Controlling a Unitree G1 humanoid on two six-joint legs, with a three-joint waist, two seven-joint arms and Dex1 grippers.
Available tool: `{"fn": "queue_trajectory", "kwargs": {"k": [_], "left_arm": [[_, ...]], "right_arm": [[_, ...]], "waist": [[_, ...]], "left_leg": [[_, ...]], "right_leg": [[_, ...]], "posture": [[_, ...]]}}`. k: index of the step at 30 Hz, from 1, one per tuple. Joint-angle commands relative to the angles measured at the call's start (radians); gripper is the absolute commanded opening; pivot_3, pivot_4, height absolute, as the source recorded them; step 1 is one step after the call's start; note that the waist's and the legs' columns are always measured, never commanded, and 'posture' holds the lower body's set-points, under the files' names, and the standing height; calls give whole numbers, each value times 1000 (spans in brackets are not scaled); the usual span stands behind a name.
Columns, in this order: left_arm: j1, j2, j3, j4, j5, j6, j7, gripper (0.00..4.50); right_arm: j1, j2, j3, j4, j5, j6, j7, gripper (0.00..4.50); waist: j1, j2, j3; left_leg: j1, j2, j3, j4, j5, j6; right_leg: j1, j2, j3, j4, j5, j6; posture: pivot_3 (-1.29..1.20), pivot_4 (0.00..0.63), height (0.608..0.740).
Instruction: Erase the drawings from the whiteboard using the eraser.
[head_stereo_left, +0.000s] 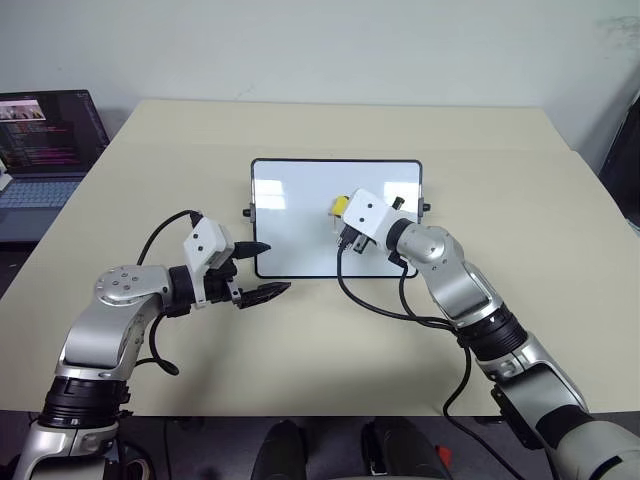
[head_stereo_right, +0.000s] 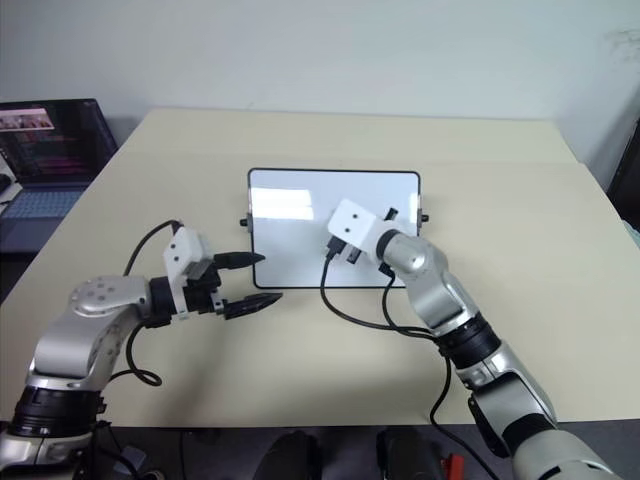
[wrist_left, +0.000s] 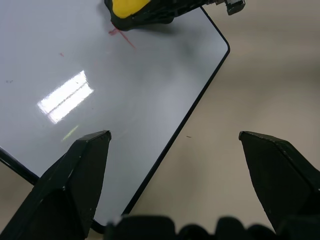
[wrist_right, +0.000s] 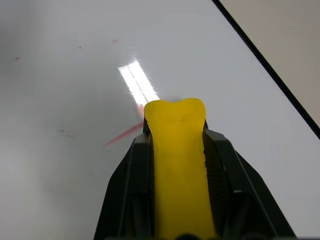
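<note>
Yellow eraser (wrist_right: 179, 165), seemingly light and slightly squashy, is pinched lengthwise by the right gripper (wrist_right: 177, 150) over the whiteboard (head_stereo_left: 300, 200), beside a faint red drawing (wrist_right: 122, 135). Left gripper (head_stereo_left: 262, 270) spread at the board's corner.

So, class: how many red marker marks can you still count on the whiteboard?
2 clear red strokes on the whiteboard, right beside the eraser that the right gripper holds. Faint red specks lie elsewhere, and more may be hidden under the eraser.

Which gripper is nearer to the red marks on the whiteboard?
Right. The right gripper, holding the eraser, is over the red marks; the left gripper is open at the whiteboard's corner.
</note>
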Motion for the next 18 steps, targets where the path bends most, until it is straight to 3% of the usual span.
{"fn": "queue_trajectory", "kwargs": {"k": [1,3,12,18], "left_arm": [[-11,5,8,-31,-13,-8,-3,4500],[-9,6,10,-32,-14,-8,-3,4500],[-13,10,10,-28,-14,-7,-10,4500],[-13,11,11,-28,-14,-6,-15,4500]], "right_arm": [[19,-23,40,-34,-5,24,88,994],[30,-35,58,-43,-13,29,119,994],[-51,7,-15,46,-74,-69,-66,994],[-26,13,9,29,-56,-39,3,994]], "waist": [[0,0,0],[0,0,0],[0,0,0],[0,0,0]], "left_leg": [[0,0,0,0,0,0],[0,0,0,0,0,0],[1,0,0,1,0,0],[0,0,0,0,0,0]], "right_leg": [[0,0,0,0,0,0],[0,0,0,0,0,0],[0,0,-1,2,0,0],[0,0,0,0,0,0]], "posture": [[0,150,740],[0,150,740],[0,150,740],[0,150,740]]}}
